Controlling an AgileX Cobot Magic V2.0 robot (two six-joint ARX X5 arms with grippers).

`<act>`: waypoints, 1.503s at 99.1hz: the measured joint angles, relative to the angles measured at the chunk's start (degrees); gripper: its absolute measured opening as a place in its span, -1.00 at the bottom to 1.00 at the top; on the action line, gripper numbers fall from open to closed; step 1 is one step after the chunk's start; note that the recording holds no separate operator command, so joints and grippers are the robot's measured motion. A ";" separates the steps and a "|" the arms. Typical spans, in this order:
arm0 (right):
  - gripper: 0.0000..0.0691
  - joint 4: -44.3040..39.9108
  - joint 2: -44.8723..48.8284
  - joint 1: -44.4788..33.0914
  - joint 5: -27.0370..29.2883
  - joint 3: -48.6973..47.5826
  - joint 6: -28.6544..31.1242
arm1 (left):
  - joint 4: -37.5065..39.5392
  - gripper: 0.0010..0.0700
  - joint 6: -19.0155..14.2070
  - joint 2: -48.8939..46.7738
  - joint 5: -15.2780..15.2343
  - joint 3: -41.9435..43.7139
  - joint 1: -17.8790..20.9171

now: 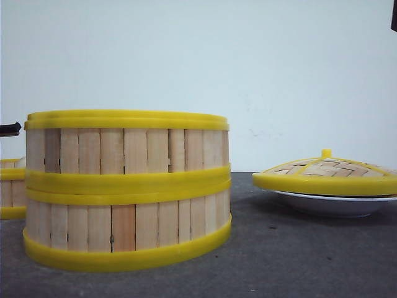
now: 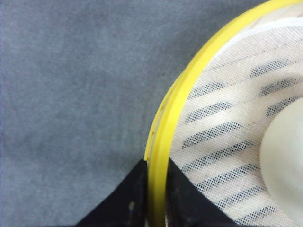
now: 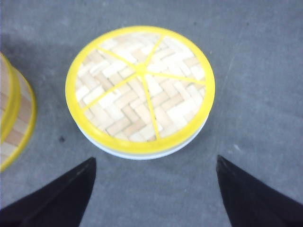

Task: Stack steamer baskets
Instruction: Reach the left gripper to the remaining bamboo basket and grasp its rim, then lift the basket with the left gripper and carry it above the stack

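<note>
**Two baskets stacked, my left pincer on a yellow rim**

The grey bench [image 1: 298, 261] carries everything. In the front view, two steamer baskets [image 1: 127, 186] stand stacked one on the other, left of centre and close to the camera. A third steamer basket [image 1: 11, 186] peeks in at the left edge, behind the stack and just beside it.

Well apart to the right, the domed woven lid [image 1: 325, 171] rests on a shallow white dish [image 1: 335, 203].

My left pincer [image 2: 156, 198] is nearly closed, its black fingers [image 2: 130, 201] set either side of a basket's yellow rim [image 2: 163, 137], gripping it. Inside that basket lies a white mesh cloth [image 2: 222, 142] with a pale round lump [image 2: 284, 161] on it.

My right pincer [image 3: 156, 189] is spread wide and holds nothing; it hangs above the bench just beside the lid, with the edge of a basket off to one side.
</note>
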 joint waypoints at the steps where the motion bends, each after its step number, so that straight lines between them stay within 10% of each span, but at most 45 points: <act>1: 0.44 -0.11 0.00 0.00 0.00 0.00 0.00 | -0.13 -0.95 0.02 0.04 0.00 0.17 0.00; 35: 0.44 -0.55 -0.02 0.00 -0.11 0.00 -0.02 | -14.69 -0.95 2.84 0.17 -0.15 17.29 0.20; 70: 0.44 -0.55 -0.02 0.00 -0.15 0.00 -0.31 | -28.61 -0.95 4.04 -4.07 10.27 29.27 -0.70; 149: 0.44 -0.55 -0.02 0.00 -0.22 0.00 -0.79 | -38.23 -0.95 8.41 -27.28 11.19 16.26 -16.06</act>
